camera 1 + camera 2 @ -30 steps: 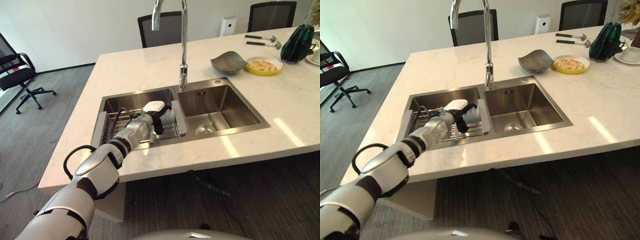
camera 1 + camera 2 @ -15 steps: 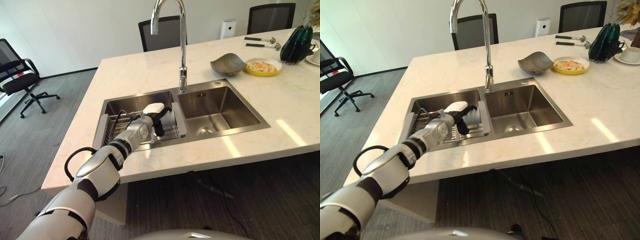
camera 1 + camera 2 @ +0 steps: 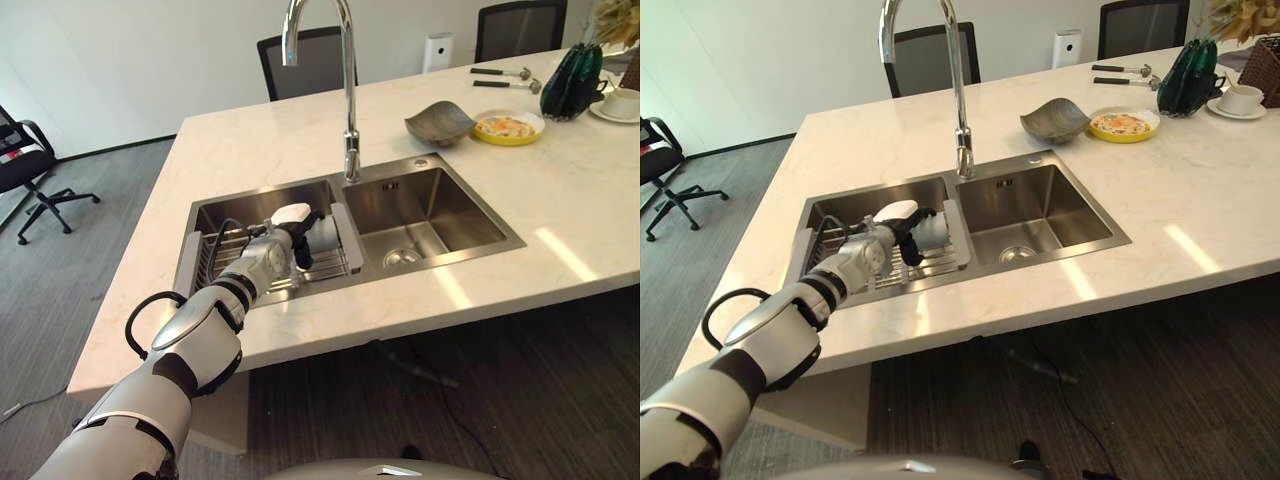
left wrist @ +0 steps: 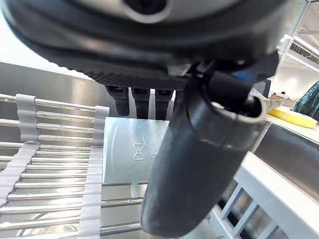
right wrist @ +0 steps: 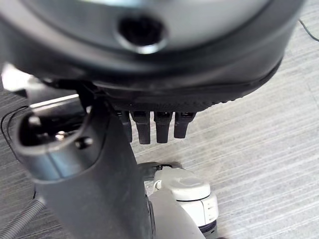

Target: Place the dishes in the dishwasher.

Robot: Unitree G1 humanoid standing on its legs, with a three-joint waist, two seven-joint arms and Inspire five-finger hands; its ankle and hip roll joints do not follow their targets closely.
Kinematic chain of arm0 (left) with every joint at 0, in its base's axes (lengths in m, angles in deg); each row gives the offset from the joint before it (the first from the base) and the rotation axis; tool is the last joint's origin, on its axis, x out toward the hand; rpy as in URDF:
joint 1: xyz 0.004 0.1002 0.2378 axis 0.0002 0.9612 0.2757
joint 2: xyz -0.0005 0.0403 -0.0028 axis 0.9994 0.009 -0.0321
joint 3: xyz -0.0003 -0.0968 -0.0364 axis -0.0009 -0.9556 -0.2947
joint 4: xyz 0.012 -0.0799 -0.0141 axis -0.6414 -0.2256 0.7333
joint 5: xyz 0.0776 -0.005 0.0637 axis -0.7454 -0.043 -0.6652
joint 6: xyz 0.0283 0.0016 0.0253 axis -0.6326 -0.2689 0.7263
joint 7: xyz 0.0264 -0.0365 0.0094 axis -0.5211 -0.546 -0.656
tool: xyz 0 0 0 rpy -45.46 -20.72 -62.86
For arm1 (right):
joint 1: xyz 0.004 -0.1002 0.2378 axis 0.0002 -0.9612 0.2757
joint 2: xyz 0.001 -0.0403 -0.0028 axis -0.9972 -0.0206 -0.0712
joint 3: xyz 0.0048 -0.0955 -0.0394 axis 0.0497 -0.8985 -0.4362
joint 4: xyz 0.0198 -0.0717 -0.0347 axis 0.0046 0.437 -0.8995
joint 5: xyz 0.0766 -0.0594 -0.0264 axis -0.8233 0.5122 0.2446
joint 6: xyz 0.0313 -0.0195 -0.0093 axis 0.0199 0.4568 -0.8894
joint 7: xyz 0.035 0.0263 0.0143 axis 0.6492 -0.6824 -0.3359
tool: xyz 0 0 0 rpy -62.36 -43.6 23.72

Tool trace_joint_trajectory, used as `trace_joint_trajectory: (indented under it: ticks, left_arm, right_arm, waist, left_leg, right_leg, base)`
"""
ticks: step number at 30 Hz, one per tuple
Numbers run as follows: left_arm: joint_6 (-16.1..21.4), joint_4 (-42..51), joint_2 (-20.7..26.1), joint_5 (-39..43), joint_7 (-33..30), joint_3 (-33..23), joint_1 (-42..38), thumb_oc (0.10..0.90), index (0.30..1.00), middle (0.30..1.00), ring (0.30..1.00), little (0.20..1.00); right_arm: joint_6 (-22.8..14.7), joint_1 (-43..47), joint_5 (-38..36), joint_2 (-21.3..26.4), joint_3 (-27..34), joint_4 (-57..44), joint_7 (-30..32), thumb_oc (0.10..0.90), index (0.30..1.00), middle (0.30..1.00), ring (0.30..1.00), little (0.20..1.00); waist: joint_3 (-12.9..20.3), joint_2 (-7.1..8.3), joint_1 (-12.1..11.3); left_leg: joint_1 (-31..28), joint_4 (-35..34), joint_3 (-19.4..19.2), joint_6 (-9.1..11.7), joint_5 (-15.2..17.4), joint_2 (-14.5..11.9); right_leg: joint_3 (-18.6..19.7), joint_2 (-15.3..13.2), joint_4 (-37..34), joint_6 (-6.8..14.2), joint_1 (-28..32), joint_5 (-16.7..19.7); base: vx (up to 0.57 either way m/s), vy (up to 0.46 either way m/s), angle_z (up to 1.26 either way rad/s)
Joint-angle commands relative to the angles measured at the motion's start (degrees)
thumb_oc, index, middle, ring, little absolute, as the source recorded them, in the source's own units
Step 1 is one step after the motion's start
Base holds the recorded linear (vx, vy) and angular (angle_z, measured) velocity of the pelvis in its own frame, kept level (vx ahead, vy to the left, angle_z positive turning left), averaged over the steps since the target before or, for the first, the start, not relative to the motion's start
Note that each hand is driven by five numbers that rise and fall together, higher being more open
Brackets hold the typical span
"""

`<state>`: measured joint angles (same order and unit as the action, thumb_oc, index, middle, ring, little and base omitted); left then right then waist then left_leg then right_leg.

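Note:
A white cup lies on its side on the wire rack in the left basin of the sink. My left hand reaches into that basin from the left. Its dark fingers extend straight over the cup and its thumb stands beside it; whether they touch the cup I cannot tell. A grey bowl and a yellow plate with food sit on the counter at the far right. My right hand hangs over the floor with relaxed fingers, holding nothing.
A tall chrome faucet rises behind the divider of the sink. The right basin holds nothing. A dark green object and a cup on a saucer stand at the counter's far right corner. Office chairs stand behind the counter.
The whole view has shifted a little, so the camera moved. My left hand and the cup keep their place on the rack.

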<state>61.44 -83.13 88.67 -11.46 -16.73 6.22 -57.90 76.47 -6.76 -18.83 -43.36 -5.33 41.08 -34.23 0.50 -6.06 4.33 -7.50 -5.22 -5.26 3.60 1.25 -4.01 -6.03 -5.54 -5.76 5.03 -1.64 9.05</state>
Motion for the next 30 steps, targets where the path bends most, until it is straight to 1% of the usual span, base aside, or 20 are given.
trace_joint_trajectory:
  ticks: [1,2,6,7,9,11,15,18,21,22,23,24,26,27,30]
  left_arm:
    - [-1.4,-9.1,1.5,0.8,0.3,-3.1,-9.6,0.800,0.900,0.900,0.900,0.900]
    - [-1.8,-10.9,2.3,0.3,1.0,-3.0,-10.7,0.800,0.900,0.900,0.900,0.900]
    - [-1.8,-10.9,2.3,0.3,1.0,-3.0,-10.7,0.800,0.900,0.900,0.900,0.900]
    - [-2.8,-13.5,3.3,-1.5,2.7,-3.5,-9.4,0.800,0.900,0.900,0.900,0.900]
    - [-3.4,-14.6,3.6,-3.2,3.2,-3.6,-8.0,0.800,0.900,0.900,0.900,0.900]
    - [-3.7,-15.3,4.0,-3.1,3.3,-4.7,-7.0,0.800,0.900,0.900,0.900,0.900]
    - [-4.3,-16.1,5.1,-3.4,3.6,-4.7,-8.1,0.800,0.900,0.900,0.900,0.900]
    - [-4.7,-17.1,5.1,-4.0,4.3,-4.5,-7.9,0.800,0.900,0.900,0.900,0.900]
    - [-5.2,-17.6,5.3,-4.9,4.7,-4.6,-8.0,0.800,0.900,0.900,0.900,0.900]
    - [-5.2,-17.8,5.4,-5.2,4.9,-4.5,-7.7,0.588,0.582,0.582,0.582,0.582]
    - [-5.2,-17.9,5.4,-5.8,5.2,-4.2,-7.6,0.435,0.352,0.352,0.352,0.352]
    - [-5.0,-17.8,5.1,-7.0,5.4,-3.5,-7.3,0.400,0.300,0.300,0.300,0.300]
    - [-4.5,-16.3,4.4,-10.3,4.8,-1.0,-7.2,0.400,0.300,0.300,0.300,0.300]
    - [-4.5,-16.3,4.4,-10.3,4.8,-1.0,-7.2,0.400,0.300,0.300,0.300,0.300]
    - [-3.4,-13.5,4.1,-13.1,3.6,2.3,-8.6,0.400,0.300,0.300,0.300,0.300]
  right_arm:
    - [-0.5,2.7,-0.7,1.2,-2.1,3.2,-0.3,0.800,0.900,0.900,0.900,0.900]
    - [-0.3,3.1,-0.4,1.1,-2.7,3.2,-0.6,0.800,0.900,0.900,0.900,0.900]
    - [-0.3,3.1,-0.4,1.1,-2.7,3.2,-0.6,0.800,0.900,0.900,0.900,0.900]
    - [0.1,4.3,0.5,0.8,-4.0,2.8,-1.0,0.800,0.900,0.900,0.900,0.900]
    - [0.2,4.9,0.8,0.4,-4.7,2.7,-1.1,0.800,0.900,0.900,0.900,0.900]
    - [0.3,6.2,1.0,0.0,-5.3,2.6,-0.9,0.800,0.900,0.900,0.900,0.900]
    - [0.4,7.7,0.9,-0.1,-5.8,2.1,-0.8,0.800,0.900,0.900,0.900,0.900]
    - [0.4,8.1,1.0,-0.2,-6.1,2.0,-0.8,0.800,0.900,0.900,0.900,0.900]
    - [0.7,8.8,1.2,-1.4,-7.2,1.9,-0.8,0.800,0.900,0.900,0.900,0.900]
    - [0.8,8.9,1.2,-1.5,-7.3,2.0,-0.8,0.800,0.900,0.900,0.900,0.900]
    - [0.9,8.8,1.4,-1.6,-7.5,2.1,-0.9,0.800,0.900,0.900,0.900,0.900]
    - [0.9,8.7,1.6,-1.6,-7.8,2.3,-1.0,0.800,0.900,0.900,0.900,0.900]
    - [0.8,8.0,2.1,-1.7,-8.1,2.8,-0.9,0.800,0.900,0.900,0.900,0.900]
    - [0.8,8.0,2.1,-1.7,-8.1,2.9,-0.9,0.800,0.900,0.900,0.900,0.900]
    - [0.3,7.4,2.7,-1.0,-8.2,2.8,-0.7,0.800,0.900,0.900,0.900,0.900]
  waist:
    - [-1.8,2.10,-0.1]
    - [-2.1,2.32,0.3]
    - [-2.1,2.32,0.3]
    - [-3.4,3.17,1.1]
    - [-3.8,3.52,1.0]
    - [-4.2,3.77,1.0]
    - [-4.8,4.24,1.2]
    - [-5.0,4.55,1.3]
    - [-5.4,5.24,1.4]
    - [-5.4,5.35,1.4]
    - [-5.4,5.42,1.4]
    - [-5.3,5.51,1.3]
    - [-5.0,5.43,1.2]
    - [-5.0,5.44,1.2]
    - [-4.7,5.11,0.9]
  left_leg:
    - [0.4,0.2,2.2,0.0,1.4,2.0]
    - [1.0,0.2,1.7,0.0,1.3,1.9]
    - [1.1,0.2,1.7,0.0,1.3,1.9]
    - [2.9,0.2,0.7,0.1,0.8,1.7]
    - [3.2,0.2,0.4,0.0,0.8,1.6]
    - [3.7,0.2,0.6,0.0,0.6,1.5]
    - [4.6,0.2,0.6,0.2,0.2,1.3]
    - [4.9,0.2,0.4,0.2,0.1,1.1]
    - [5.3,0.2,-0.1,0.4,0.0,0.7]
    - [5.2,0.2,-0.2,0.4,-0.1,0.6]
    - [5.2,0.2,-0.3,0.5,0.0,0.6]
    - [5.0,0.2,-0.3,0.5,0.1,0.5]
    - [4.3,0.2,-0.4,0.6,0.4,0.3]
    - [4.3,0.2,-0.4,0.6,0.4,0.3]
    - [3.4,0.2,-0.4,0.7,0.7,0.1]
  right_leg:
    - [-3.1,-3.1,0.8,5.2,2.4,-2.8]
    - [-2.4,-3.0,0.8,5.2,1.3,-2.5]
    - [-2.4,-3.0,0.8,5.2,1.2,-2.5]
    - [-1.2,-2.8,0.8,5.3,-1.2,-1.8]
    - [-0.6,-2.7,0.8,5.1,-1.8,-1.7]
    - [-0.5,-2.6,0.8,5.0,-2.4,-1.7]
    - [-0.3,-2.4,0.8,5.0,-3.4,-1.4]
    - [-0.2,-2.2,0.8,5.0,-3.8,-1.2]
    - [0.3,-1.9,0.8,5.0,-4.3,-1.1]
    - [0.4,-1.8,0.8,5.0,-4.3,-1.1]
    - [0.3,-1.8,0.8,5.0,-4.2,-1.2]
    - [0.4,-1.7,0.8,5.0,-4.2,-1.2]
    - [0.3,-1.6,0.8,4.9,-3.4,-1.6]
    - [0.3,-1.6,0.8,4.9,-3.4,-1.7]
    - [0.0,-1.4,0.8,4.9,-2.4,-2.1]
  base:
    - [0.00,0.000,0.00]
    - [-0.03,0.016,-0.08]
    - [-0.03,0.007,-0.11]
    - [-0.10,0.016,-0.04]
    - [-0.05,0.019,-0.20]
    - [0.00,0.017,-0.32]
    - [0.00,0.003,-0.04]
    - [0.00,0.000,0.00]
    - [0.00,0.000,0.00]
    - [-0.01,-0.011,-0.04]
    - [0.00,-0.007,-0.04]
    - [0.00,0.000,0.00]
    - [0.00,0.000,0.00]
    - [0.00,0.000,0.00]
    - [0.00,0.000,0.00]
